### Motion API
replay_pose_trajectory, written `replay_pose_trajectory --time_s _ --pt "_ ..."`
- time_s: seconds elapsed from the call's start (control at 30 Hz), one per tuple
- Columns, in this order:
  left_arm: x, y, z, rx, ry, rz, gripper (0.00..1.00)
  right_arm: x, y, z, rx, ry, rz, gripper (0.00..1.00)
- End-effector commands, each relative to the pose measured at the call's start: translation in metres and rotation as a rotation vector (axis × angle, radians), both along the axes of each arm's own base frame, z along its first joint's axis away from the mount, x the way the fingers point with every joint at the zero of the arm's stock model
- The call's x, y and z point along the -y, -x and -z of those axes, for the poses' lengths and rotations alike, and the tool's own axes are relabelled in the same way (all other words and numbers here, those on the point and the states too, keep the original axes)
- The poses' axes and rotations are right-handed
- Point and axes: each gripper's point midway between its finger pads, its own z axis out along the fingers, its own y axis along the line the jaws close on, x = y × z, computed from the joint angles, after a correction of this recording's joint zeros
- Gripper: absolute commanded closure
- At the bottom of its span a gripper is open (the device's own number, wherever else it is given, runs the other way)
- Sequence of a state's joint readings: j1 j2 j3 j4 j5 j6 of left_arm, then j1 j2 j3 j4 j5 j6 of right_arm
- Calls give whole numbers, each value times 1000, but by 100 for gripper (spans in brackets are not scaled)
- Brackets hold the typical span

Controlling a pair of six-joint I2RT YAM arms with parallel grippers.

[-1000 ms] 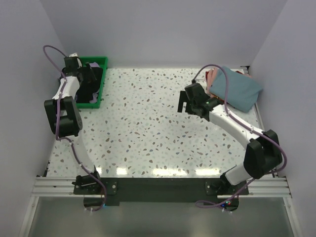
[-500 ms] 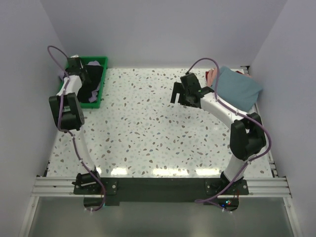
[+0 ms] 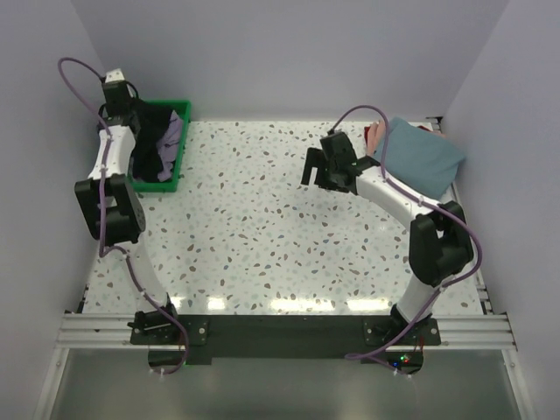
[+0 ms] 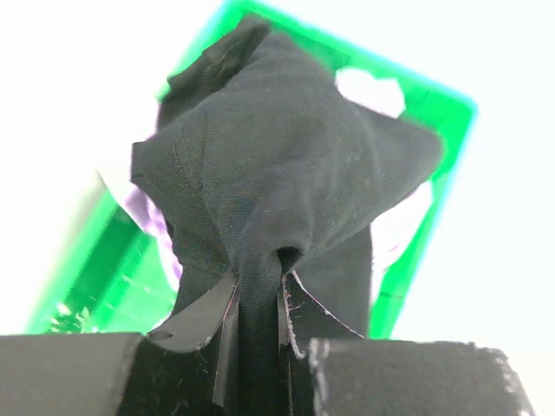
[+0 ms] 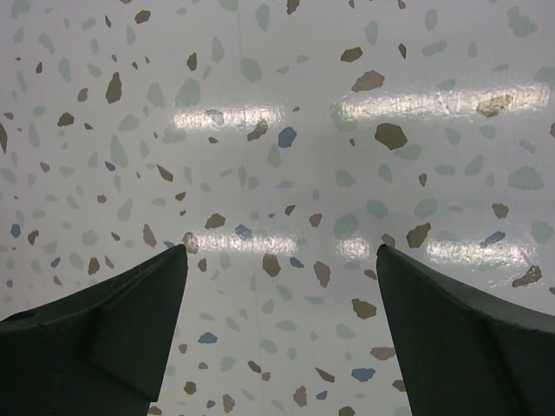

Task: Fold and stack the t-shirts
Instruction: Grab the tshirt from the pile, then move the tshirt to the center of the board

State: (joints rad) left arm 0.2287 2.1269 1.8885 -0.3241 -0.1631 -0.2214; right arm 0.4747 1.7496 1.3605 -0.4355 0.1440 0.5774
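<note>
The left arm [image 3: 107, 171] is raised and stretched forward. The left gripper [image 4: 258, 290] is clamped on a fold of the black t-shirt [image 4: 286, 156], which is bunched just ahead of its fingertips. The right arm [image 3: 395, 194] is bent at the elbow, and the right gripper [image 5: 282, 251] is pointed downward with its jaws spread wide.

Beneath black tee [image 4: 277, 156], lavender tee [image 3: 175, 136] mostly hidden, pink tee [image 3: 374, 133] — just an edge — under teal-blue tee [image 3: 424, 157]

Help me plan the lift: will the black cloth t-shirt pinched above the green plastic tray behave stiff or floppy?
Probably floppy: the black cloth t-shirt bunches and drapes from the left pincer. Likely light, since one small pinch raises it. It may drag on the green plastic tray.
</note>
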Motion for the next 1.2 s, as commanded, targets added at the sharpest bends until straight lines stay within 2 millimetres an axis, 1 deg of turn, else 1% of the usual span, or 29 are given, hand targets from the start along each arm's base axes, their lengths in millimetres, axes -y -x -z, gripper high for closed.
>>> replay_pose_trajectory --time_s 0.0,0.07,0.1,0.17,0.2,0.23,0.27,0.33,0.37,0.43,0.47,0.53,0.57,0.6,0.63,0.67,0.7,0.73,0.77,0.8,0.87,0.9,0.93,0.97,1.0,1.03,1.07,1.13,1.17 --pt "-1 2 -129 280 -83 12 100 1 -1 -29 80 -57 19 7" --pt "1 7 -146 314 -85 14 100 2 4 -26 74 -56 19 7" --pt "5 12 -165 353 -87 29 100 3 6 -30 83 -62 20 8" --pt "11 17 -184 398 -76 51 100 6 12 -27 78 -61 22 8" --pt "19 23 -206 444 -73 75 100 7 14 -29 80 -64 22 8" --pt "22 26 -217 471 -64 85 100 10 18 -29 81 -65 25 8" --pt "27 33 -239 523 -65 100 100 11 21 -30 81 -66 25 8" --pt "37 41 -262 579 -46 138 100 15 28 -34 91 -69 27 8" --pt "48 48 -280 621 -36 180 100 17 30 -33 91 -67 29 8" --pt "65 55 -298 673 30 239 100 21 39 -37 100 -69 29 8" --pt "73 63 -314 716 54 260 100 23 42 -38 99 -67 30 8" --pt "103 70 -325 758 160 352 100 28 50 -35 89 -58 28 8" --pt "117 78 -341 802 173 396 100 30 54 -42 106 -63 24 8" --pt "133 84 -350 821 187 445 100 32 57 -43 110 -63 24 8" --pt "159 88 -361 842 205 503 100 35 62 -39 103 -58 24 8" --pt "176 98 -383 888 202 548 100 38 67 -46 120 -63 21 8" --pt "193 105 -395 910 209 594 100 39 70 -48 125 -64 19 8" --pt "225 112 -406 928 240 669 100 43 74 -46 124 -55 23 8" --pt "243 115 -412 937 268 717 100 46 79 -45 116 -43 23 8" --pt "269 134 -436 980 298 809 100 51 82 -53 138 -42 31 8" --pt "290 150 -454 1006 389 878 100 59 92 -54 138 -24 41 8" --pt "303 166 -465 1018 428 929 100 63 97 -64 167 -35 46 8" --pt "309 179 -478 1056 480 959 100 67 101 -67 176 -35 53 8" --pt "313 201 -496 1115 494 996 100 74 107 -68 175 -24 67 8" --pt "318 208 -495 1110 520 1015 100 78 112 -71 182 -21 75 8" --pt "323 223 -500 1104 564 1028 100 86 121 -77 195 -17 91 8" --pt "323 232 -504 1104 580 1033 100 90 126 -79 197 -12 95 8" --pt "322 238 -495 1061 612 1016 100 98 138 -86 219 -17 108 7" --pt "318 254 -496 1054 608 1005 100 103 146 -83 209 -8 111 8"
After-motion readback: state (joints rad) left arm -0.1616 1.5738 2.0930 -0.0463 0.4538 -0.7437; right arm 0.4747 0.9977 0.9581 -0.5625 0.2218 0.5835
